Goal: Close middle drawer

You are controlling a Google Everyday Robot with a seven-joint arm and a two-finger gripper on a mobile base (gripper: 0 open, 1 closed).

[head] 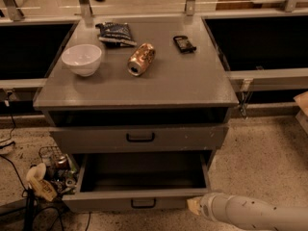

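Observation:
The middle drawer [139, 201] is the low-fronted grey drawer at the bottom of the cabinet. It stands pulled out, showing its bare grey box and a small black bar handle [143, 203]. Above it, the taller-fronted drawer [139, 137] with white specks is pushed in. My gripper [195, 206] is at the bottom right, on the end of a white arm [250, 213]. Its pale tip is at the right end of the open drawer's front panel.
The cabinet top [183, 81] holds a white bowl [82, 59], a tipped can [140, 59], a dark snack bag [115, 32] and a small black object [184, 43]. Cables and a wire basket of clutter [53, 170] lie on the floor at the left. Speckled floor lies to the right.

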